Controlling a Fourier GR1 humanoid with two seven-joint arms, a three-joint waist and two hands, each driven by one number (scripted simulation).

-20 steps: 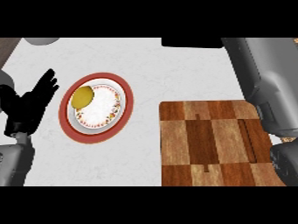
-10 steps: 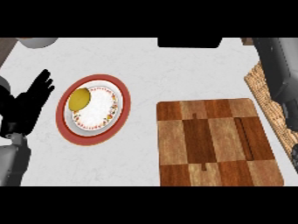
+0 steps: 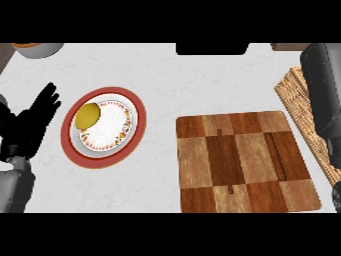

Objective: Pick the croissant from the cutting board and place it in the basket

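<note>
The wooden cutting board [image 3: 247, 160] lies at the lower right with nothing on it. No croissant shows anywhere in the head view. A strip of the wicker basket [image 3: 294, 98] shows at the right edge, mostly covered by my grey right forearm [image 3: 335, 105], which crosses over it. The right hand itself is out of the picture. My left hand [image 3: 24, 125] rests open at the left edge, fingers up, beside the plate.
A white patterned plate [image 3: 110, 127] with a yellow round fruit [image 3: 87, 115] sits on a red charger [image 3: 132, 102] left of centre. A bowl [image 3: 38, 48] stands at the top left, and a dark object [image 3: 211, 48] at the top middle.
My right forearm has swung to the right edge, over the basket. The board and plate sit further left in the picture. The left hand has kept its pose.
</note>
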